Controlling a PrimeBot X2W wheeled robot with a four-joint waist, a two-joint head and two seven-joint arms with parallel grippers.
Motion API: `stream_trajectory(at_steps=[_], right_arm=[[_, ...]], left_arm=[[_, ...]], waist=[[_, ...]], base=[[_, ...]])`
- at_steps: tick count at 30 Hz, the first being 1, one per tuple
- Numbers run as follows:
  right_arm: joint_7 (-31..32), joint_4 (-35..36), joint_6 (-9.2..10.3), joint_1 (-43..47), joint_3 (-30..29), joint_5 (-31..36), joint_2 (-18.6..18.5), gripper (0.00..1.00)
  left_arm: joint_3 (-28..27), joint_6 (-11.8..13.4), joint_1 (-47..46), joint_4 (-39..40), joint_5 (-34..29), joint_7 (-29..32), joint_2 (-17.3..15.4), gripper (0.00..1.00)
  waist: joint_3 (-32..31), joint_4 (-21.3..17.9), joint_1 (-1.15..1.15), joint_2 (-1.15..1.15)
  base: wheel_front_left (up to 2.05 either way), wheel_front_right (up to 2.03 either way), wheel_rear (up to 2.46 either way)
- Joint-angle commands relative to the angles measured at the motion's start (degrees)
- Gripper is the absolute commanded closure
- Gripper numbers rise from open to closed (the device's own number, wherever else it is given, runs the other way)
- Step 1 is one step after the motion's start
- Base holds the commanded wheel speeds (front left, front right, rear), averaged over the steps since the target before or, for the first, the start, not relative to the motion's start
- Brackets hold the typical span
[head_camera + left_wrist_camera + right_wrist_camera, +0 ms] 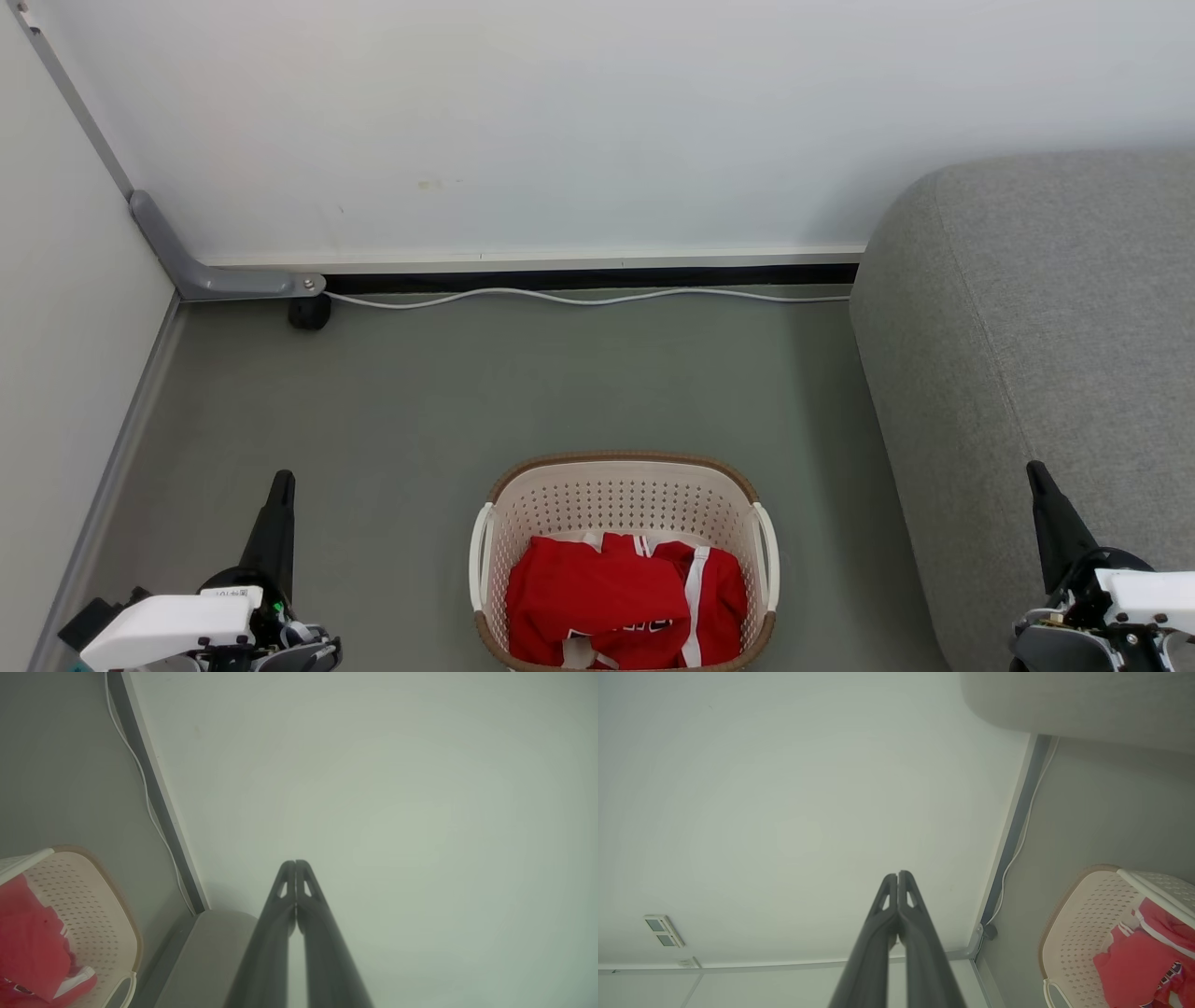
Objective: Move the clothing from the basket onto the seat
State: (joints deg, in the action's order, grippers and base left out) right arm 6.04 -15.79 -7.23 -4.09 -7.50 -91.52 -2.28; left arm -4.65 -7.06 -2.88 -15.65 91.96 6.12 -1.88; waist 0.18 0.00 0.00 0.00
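clothing (616, 597) – red heap, white stripes, inside basket (625, 462) | basket – on floor (448, 392), beside seat (1055, 308), not touching | left gripper (283, 479): fingers pressed together, above floor left of basket | right gripper (1034, 469): fingers pressed together, before seat's front

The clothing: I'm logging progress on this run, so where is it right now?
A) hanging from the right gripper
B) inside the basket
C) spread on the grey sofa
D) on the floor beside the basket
B: the red clothing lies bunched inside the basket, with the left gripper and the right gripper both shut and apart from it.
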Motion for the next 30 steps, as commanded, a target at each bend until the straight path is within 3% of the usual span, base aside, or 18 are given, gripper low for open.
stream_trajectory(at_steps=[1, 8, 9, 19, 30], right_arm=[[0.4, 1.8, -0.25, -2.1, 1.0, -0.7, -0.6, 1.00], [0.4, 1.8, -0.25, -2.1, 1.0, -0.7, -0.6, 1.00], [0.0, 0.0, 0.00, 0.0, 0.0, 0.0, 0.0, 0.00], [-0.5, -1.6, 0.01, 0.8, 0.9, 0.5, 0.4, 0.00], [-2.7, -1.3, -0.02, 0.0, 3.4, 2.6, -1.1, 0.00]], left_arm=[[-1.8, -0.4, -3.3, 1.6, 0.2, 0.3, -1.0, 1.00], [-1.8, -0.4, -3.3, 1.6, 0.2, 0.3, -1.0, 1.00], [0.0, 0.0, 0.0, 0.0, 0.0, 0.0, 0.0, 0.00], [0.3, 0.0, 0.9, -2.2, -0.3, -0.6, 0.8, 0.00], [2.1, 0.0, 0.2, -2.5, -2.5, -2.9, -0.3, 0.00]], waist=[[0.0, 0.0, 0.00, 0.00], [0.0, 0.0, 0.00, 0.00], [0.0, 0.0, 0.00, 0.00], [-0.2, 0.0, 0.13, 0.00], [-0.3, -0.2, 0.00, 0.00]], base=[[0.00, 0.00, 0.00], [0.00, 0.00, 0.00], [0.00, 0.00, 0.00], [0.00, 0.00, 0.00], [0.00, 0.00, 0.00]])
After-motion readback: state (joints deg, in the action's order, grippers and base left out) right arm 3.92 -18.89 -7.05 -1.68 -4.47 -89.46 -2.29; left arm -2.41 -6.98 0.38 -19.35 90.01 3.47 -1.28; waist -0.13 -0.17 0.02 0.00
